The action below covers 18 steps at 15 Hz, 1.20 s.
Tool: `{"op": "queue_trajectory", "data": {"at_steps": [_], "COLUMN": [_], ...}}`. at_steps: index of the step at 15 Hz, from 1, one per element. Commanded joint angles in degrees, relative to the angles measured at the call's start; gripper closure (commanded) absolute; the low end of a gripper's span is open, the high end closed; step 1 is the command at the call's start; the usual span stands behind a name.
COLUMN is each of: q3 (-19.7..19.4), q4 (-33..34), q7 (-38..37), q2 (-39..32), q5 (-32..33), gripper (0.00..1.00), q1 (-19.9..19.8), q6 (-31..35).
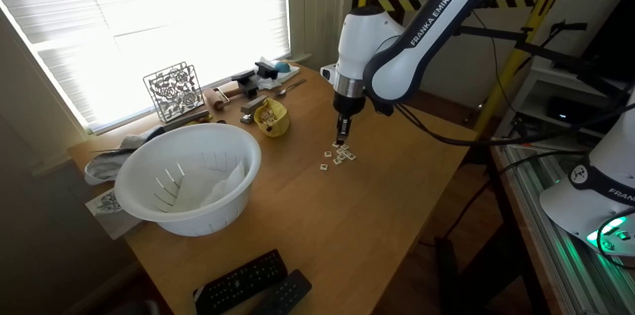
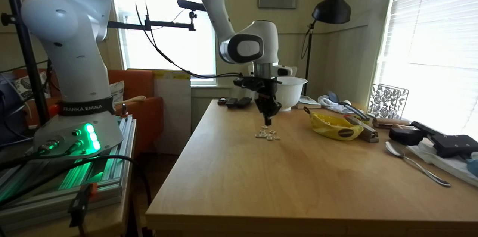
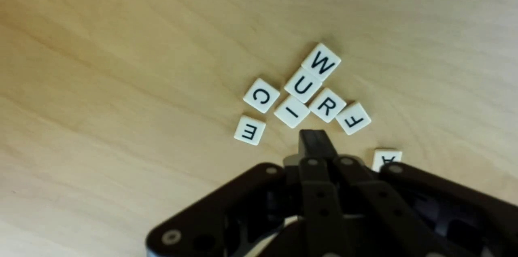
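Note:
Several white letter tiles lie on the wooden table, in both exterior views and the wrist view. In the wrist view, W [image 3: 321,62], U [image 3: 303,85], I [image 3: 292,111], R [image 3: 327,105] and F [image 3: 353,118] form a touching cluster. C [image 3: 261,95] and E [image 3: 249,130] lie apart to the left, and A [image 3: 386,158] is partly hidden by the gripper. My gripper [image 3: 315,139] is shut and empty, pointing down just above the tiles. It shows in both exterior views [image 1: 341,140] [image 2: 267,120]. A yellow pouch [image 1: 274,125] [image 2: 328,127] stands open nearby with pale tiles inside.
A large white colander [image 1: 203,225] [image 2: 287,95] holds something white. Dark remotes or keypads [image 1: 243,278] lie at one table end. A stapler [image 1: 254,105], metal napkin holder [image 1: 174,91], rolling pin [image 1: 216,98], spoon [image 2: 414,166] and black clamp-like items [image 2: 455,145] line the window side.

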<state>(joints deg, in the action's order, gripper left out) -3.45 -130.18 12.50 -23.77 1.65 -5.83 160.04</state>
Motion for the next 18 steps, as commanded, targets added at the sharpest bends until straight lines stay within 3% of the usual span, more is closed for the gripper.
{"op": "queue_trajectory", "data": {"at_steps": [1,6,18], "q3": [-5.52,-6.83,-3.28], "q4": [-0.22,0.22,0.49], "q7": [-13.73,-23.52,-24.1], "q2": [-1.06,-2.53,-4.48], "q5": [2.52,0.0,-5.58], "gripper": [1.0,1.0,1.0], "q1": [5.03,6.75,3.27], "q6": [1.2,-0.53,3.04]}}
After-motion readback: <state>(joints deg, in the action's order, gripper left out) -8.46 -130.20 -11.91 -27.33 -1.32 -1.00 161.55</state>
